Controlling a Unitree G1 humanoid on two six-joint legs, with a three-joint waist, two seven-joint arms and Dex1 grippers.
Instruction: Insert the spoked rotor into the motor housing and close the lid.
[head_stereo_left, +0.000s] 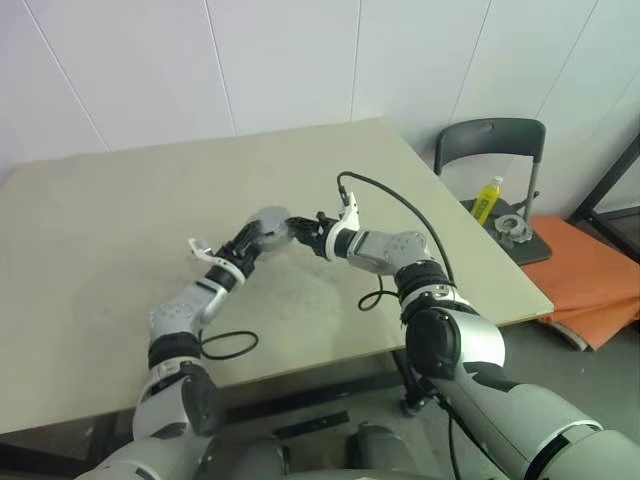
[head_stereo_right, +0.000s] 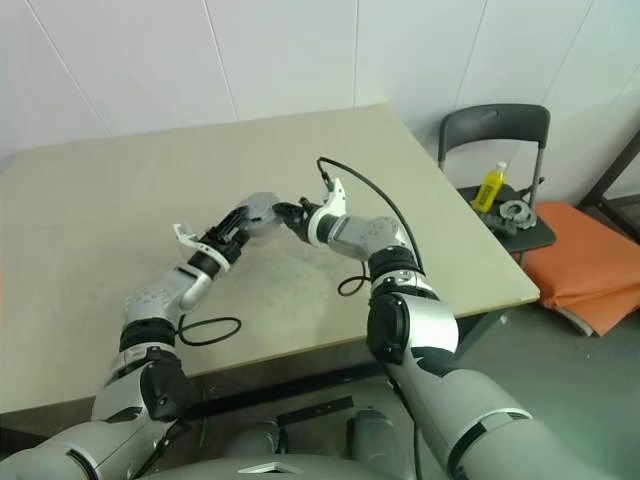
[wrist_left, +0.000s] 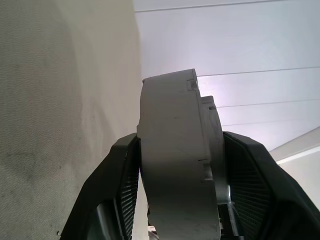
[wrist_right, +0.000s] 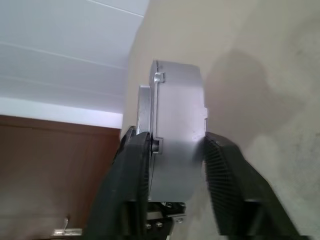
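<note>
The motor housing (head_stereo_left: 268, 222), a short silver-grey metal cylinder, is held up flat, a round face upward, above the table's middle. My left gripper (head_stereo_left: 258, 236) is shut on it, one black finger (wrist_left: 122, 175) on each flat face of the housing (wrist_left: 175, 150). My right gripper (head_stereo_left: 298, 227) meets it from the opposite side. Its fingers (wrist_right: 225, 175) straddle the housing (wrist_right: 177, 130) and stand open, close beside its faces. A thinner silver layer lies against one face; I cannot tell whether that is the lid. The spoked rotor is out of view.
The beige table (head_stereo_left: 100, 250) stretches wide behind and to the left. A black cable (head_stereo_left: 228, 345) loops near its front edge. Right of the table a dark chair (head_stereo_left: 495, 135) carries a yellow bottle (head_stereo_left: 487, 198) and a silvery round part (head_stereo_left: 513, 228); orange matting (head_stereo_left: 590, 270) lies beyond.
</note>
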